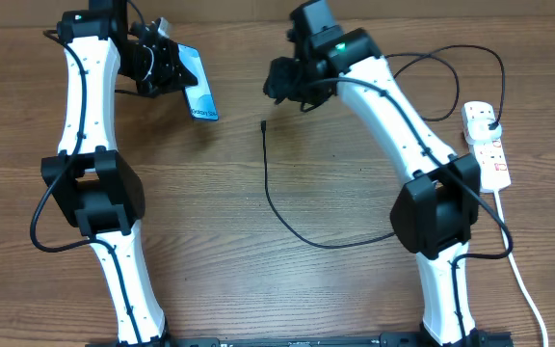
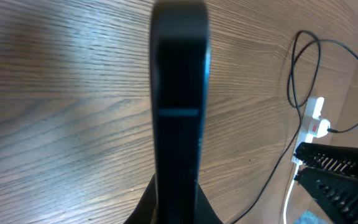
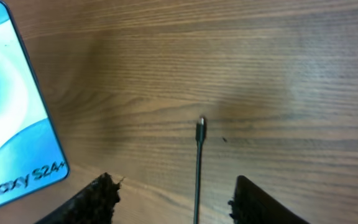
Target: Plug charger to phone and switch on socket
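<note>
- charger [image 3: 199,132] tip lies loose on the desk [image 1: 335,289] at centre frame, apart from the phone [image 1: 198,92]; not plugged in.
- phone is upper left, raised and tilted, left jaws clamped on it.
- right jaws stand apart above the tip, empty.
- socket [image 1: 487,145] lies by the right edge, switching seemingly left to do; bare desk between.
</note>
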